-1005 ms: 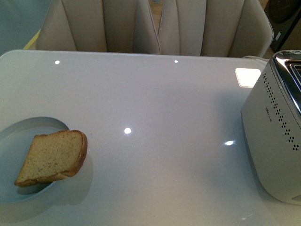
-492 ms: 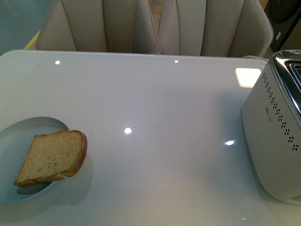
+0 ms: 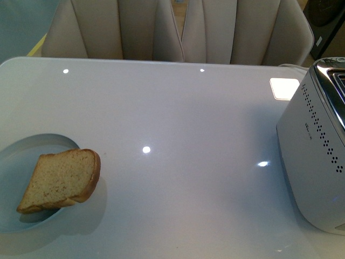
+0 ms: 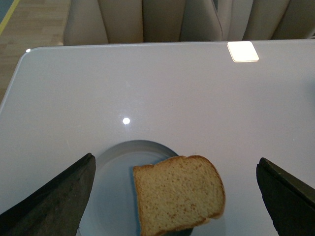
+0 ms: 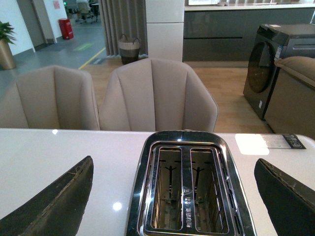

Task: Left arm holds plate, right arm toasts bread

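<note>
nothing has shifted: bread (image 3: 60, 179) overhangs the plate (image 3: 27, 151). my left gripper (image 4: 174, 161) and right gripper (image 5: 173, 164) gape empty; next, i reckon, left must clamp the plate rim.

The front camera looks down from the robot's body across the white table (image 3: 178, 108) toward the chairs (image 3: 178, 32) at its far edge; neither arm shows. The left wrist camera sits behind the left gripper (image 4: 174, 161) and looks forward and down between its spread jaws. The plate (image 4: 113, 187) and bread (image 4: 177, 194) lie close, between the claw's tips. The right wrist camera looks between the parted jaws of the right gripper (image 5: 173, 161), down into the toaster (image 5: 142, 187) just ahead of that claw. Front and left wrist views share plate, bread and a bright square reflection (image 3: 284, 88). Front and right wrist views share toaster and chairs.
</note>
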You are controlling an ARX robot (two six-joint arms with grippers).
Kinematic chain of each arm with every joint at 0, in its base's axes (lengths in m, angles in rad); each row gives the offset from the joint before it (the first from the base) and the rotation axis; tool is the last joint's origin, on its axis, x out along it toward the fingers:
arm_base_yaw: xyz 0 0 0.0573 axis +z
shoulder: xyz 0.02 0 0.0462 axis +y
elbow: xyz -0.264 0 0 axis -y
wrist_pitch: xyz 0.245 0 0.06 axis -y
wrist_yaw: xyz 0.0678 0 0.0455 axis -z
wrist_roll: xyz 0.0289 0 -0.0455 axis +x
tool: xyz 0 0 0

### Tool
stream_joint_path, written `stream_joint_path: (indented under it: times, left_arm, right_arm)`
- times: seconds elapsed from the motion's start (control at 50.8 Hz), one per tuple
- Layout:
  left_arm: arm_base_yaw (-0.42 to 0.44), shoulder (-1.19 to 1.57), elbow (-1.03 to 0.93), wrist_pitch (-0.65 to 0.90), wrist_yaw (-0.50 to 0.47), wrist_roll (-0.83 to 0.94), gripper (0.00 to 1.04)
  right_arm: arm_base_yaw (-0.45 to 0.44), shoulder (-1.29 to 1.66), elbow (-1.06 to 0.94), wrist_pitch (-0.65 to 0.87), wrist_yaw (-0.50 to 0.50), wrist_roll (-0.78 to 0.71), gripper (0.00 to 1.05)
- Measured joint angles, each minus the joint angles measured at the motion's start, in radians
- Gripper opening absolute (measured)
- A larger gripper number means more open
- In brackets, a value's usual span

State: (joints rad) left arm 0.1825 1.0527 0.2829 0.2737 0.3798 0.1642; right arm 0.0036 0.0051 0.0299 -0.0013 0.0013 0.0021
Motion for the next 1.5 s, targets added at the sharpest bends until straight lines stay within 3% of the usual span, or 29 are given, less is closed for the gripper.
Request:
stream_joint_path:
  times: [0.236, 0.65, 0.985, 1.497]
  left_arm:
    - [0.095, 0.393, 0.095, 0.195, 0.005, 0.031, 0.98]
    - [0.315, 0.960, 0.261, 0.291, -0.039, 0.159, 0.98]
    - [0.324, 1.159, 0.292, 0.364, -0.040, 0.192, 0.98]
    - [0.263, 1.263, 0.315, 0.388, -0.061, 0.200, 0.94]
  right_arm:
    - [0.000, 0.000, 0.000, 0.000, 0.000, 0.000, 0.96]
    - [0.000, 0.000, 0.000, 0.000, 0.000, 0.000, 0.96]
    - [0.000, 0.000, 0.000, 0.000, 0.000, 0.000, 0.96]
    - [0.000, 0.000, 0.000, 0.000, 0.000, 0.000, 0.96]
